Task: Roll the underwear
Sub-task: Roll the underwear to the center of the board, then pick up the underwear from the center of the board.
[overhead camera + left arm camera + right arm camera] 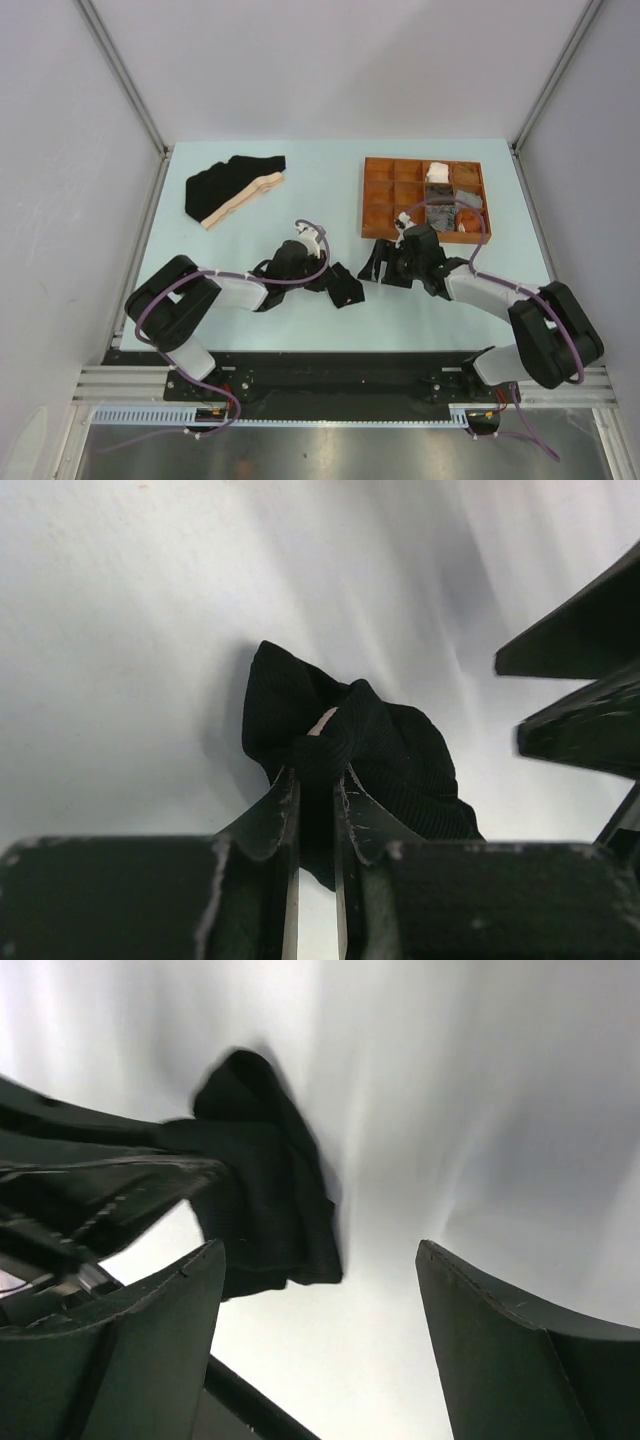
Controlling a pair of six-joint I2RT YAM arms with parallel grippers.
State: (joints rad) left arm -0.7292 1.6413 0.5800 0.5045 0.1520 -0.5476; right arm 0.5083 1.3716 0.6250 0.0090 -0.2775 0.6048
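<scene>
A bunched black brief (380, 750) with a sliver of beige waistband lies on the table, pinched between the fingers of my left gripper (315, 780). From above, that bundle (347, 290) sits mid-table at the tip of the left gripper (335, 283). My right gripper (378, 262) stands just right of it, open and empty. Through its wide jaws (320, 1247) the black brief (265, 1200) shows to the left, apart from both fingers. A second black brief (235, 185) with a beige waistband lies flat at the back left. A grey cloth bundle (443, 215) sits in the tray.
The brown compartmented tray (378, 195) stands at the back right, close behind the right gripper, with a white item (437, 172) in a far compartment. Grey walls enclose the table on three sides. The right gripper's fingers (580, 680) loom at the right of the left wrist view.
</scene>
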